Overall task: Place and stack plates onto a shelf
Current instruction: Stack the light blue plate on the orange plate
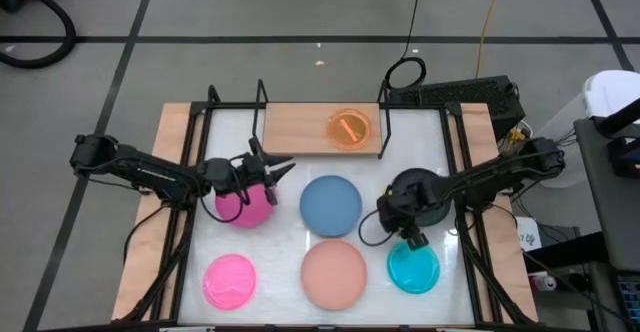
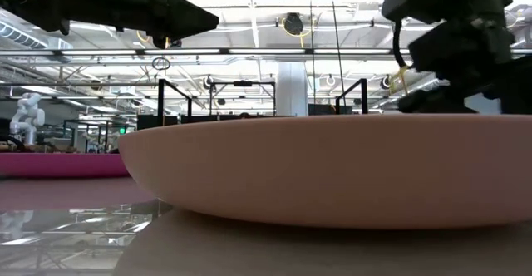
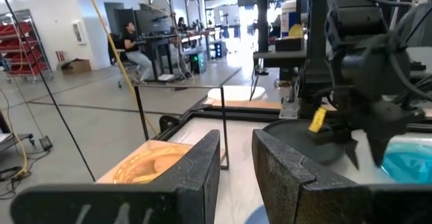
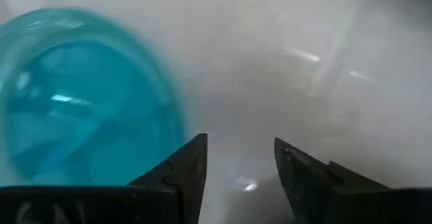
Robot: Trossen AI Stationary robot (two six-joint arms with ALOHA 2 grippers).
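The light-brown shelf (image 1: 300, 127) stands at the table's far edge and carries the orange plate (image 1: 349, 129), also seen in the left wrist view (image 3: 152, 164). On the white table lie the magenta plate (image 1: 245, 207), blue plate (image 1: 331, 204), pink plate (image 1: 229, 279), salmon plate (image 1: 334, 273), cyan plate (image 1: 413, 270) and black plate (image 1: 425, 187). No green plate shows. My left gripper (image 1: 281, 169) hovers open over the magenta plate's right edge, pointing right (image 3: 236, 163). My right gripper (image 1: 411, 238) points down, open, at the cyan plate's far rim (image 4: 239, 173), beside the cyan plate (image 4: 81, 96).
Black rod uprights (image 1: 262, 97) rise at the shelf's ends. Wooden side rails (image 1: 180, 172) border the table's left and right. The right arm reaches over the black plate. In the low view the salmon plate (image 2: 332, 172) fills the foreground. People sit in the room beyond (image 3: 135, 48).
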